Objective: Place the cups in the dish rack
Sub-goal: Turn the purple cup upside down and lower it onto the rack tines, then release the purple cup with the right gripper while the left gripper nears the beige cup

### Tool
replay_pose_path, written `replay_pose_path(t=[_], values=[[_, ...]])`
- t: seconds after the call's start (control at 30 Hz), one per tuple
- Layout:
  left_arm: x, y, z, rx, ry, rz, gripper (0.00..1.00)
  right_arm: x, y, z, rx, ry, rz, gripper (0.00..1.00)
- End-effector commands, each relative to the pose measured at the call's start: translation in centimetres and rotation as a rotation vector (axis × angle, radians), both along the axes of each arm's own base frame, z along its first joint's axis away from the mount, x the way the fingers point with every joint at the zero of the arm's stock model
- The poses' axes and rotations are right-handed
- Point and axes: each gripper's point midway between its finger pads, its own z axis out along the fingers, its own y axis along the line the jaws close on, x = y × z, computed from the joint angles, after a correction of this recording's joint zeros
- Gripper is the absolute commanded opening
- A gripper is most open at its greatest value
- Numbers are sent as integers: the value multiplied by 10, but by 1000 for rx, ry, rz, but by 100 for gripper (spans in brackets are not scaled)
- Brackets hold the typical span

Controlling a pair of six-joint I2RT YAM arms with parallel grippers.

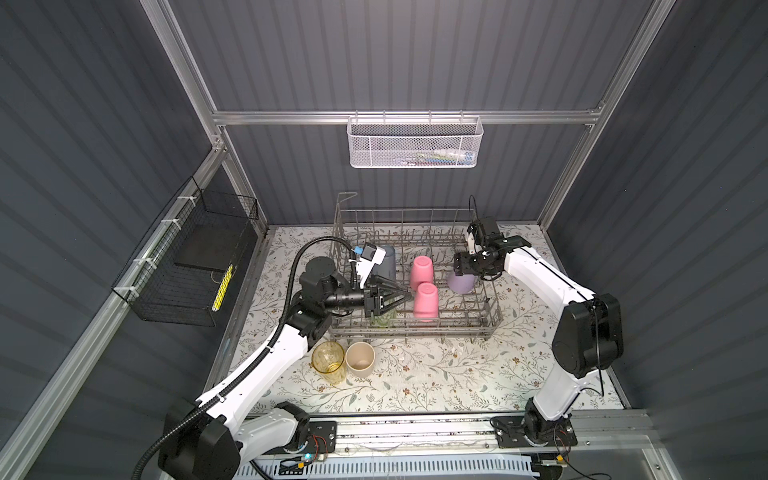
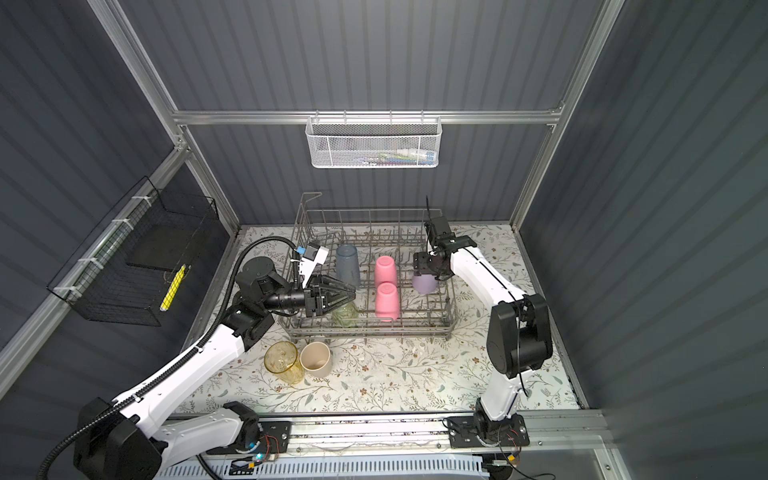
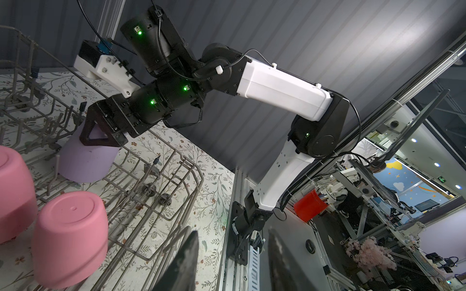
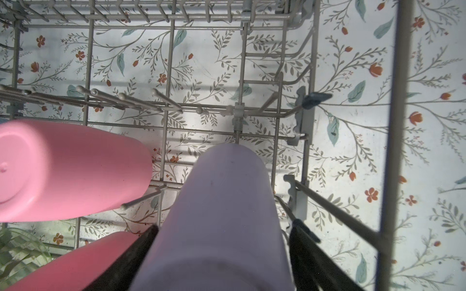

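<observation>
Cups we counted in the large grey wire dish rack [image 1: 457, 328] numbered five: a translucent blue-grey tumbler [image 1: 386, 262], a clear green tumbler [image 2: 345, 316], two opaque pink tumblers [image 1: 422, 266] [image 1: 426, 301], and an opaque lavender tumbler [image 1: 461, 283] near its right edge. The right gripper [image 1: 464, 269] straddled that last tumbler; clamped or not, we couldn't tell. The left gripper [image 1: 403, 296] hung part-open, empty. A clear yellow tumbler [image 1: 328, 362] and an opaque beige tumbler [image 1: 360, 359] stood on the desk [image 1: 436, 374], front-left, unloaded.

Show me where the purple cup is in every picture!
Top view: lavender cup in the dish rack, right side, under the right gripper.
Top view: same spot.
Left wrist: cup beneath the right gripper, beyond the pink cups.
Right wrist: cup close up between the fingers.
Shared landmark: the pink cups beside it.
</observation>
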Motion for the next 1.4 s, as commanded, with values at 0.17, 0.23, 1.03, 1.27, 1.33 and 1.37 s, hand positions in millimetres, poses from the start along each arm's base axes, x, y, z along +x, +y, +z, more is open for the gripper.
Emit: replay_pose_path(t=[0.17, 0.23, 1.03, 1.27, 1.33, 1.37], values=[[-5, 5, 1, 5, -23, 8, 45, -1, 1, 30, 28, -89, -2, 91], [-6, 6, 2, 7, -26, 11, 45, -3, 3, 42, 49, -122, -1, 92], [-20, 62, -23, 334, -8, 307, 48, -79, 9, 154, 270, -499, 135, 94], [-26, 75, -53, 442, 76, 346, 47, -83, 11, 140, 271, -468, 149, 94], [-26, 79, -62, 478, 92, 365, 46, -82, 13, 138, 278, -462, 150, 94], [-26, 81, -67, 499, 97, 378, 46, -81, 13, 137, 279, -461, 149, 94]])
